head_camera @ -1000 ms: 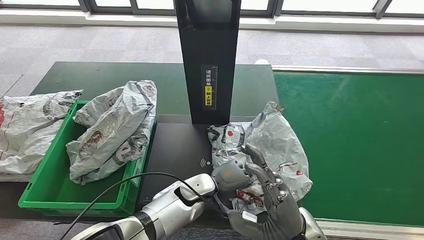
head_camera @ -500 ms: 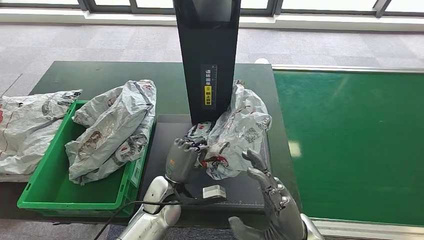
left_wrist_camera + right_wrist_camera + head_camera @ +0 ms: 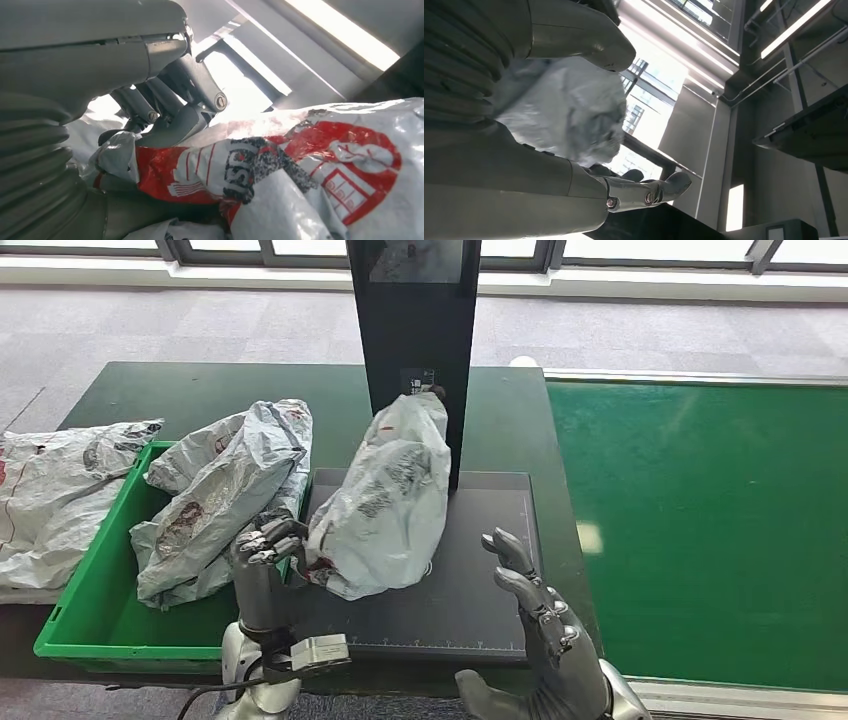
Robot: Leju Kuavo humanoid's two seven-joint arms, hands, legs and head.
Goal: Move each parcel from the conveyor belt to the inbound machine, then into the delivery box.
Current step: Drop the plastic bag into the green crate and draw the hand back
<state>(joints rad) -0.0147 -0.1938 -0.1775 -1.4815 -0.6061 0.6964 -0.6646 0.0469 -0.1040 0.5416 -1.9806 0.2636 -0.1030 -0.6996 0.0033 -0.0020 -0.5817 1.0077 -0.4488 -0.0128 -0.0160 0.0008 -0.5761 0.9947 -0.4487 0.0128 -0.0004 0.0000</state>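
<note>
A crumpled grey-and-red plastic parcel [image 3: 385,495] lies lifted over the left part of the black inbound machine platform [image 3: 470,585], its top against the black scanner column [image 3: 415,340]. My left hand [image 3: 262,560] grips its lower left corner; the left wrist view shows the fingers [image 3: 170,107] closed on the red-printed parcel [image 3: 280,170]. My right hand [image 3: 540,640] hovers open at the platform's near right edge, holding nothing; its fingers [image 3: 644,192] are spread in the right wrist view. The green delivery box [image 3: 95,615] stands to the left with two parcels [image 3: 225,495] in it.
Another grey parcel [image 3: 55,495] lies on the table left of the box. The green conveyor belt [image 3: 710,530] stretches along the right, with no parcel on its visible part. Grey floor and a window sill lie beyond the dark table [image 3: 200,390].
My left hand has lifted the parcel and carried it leftward over the platform, from its right side toward the green box. The right hand stays open near the front edge.
</note>
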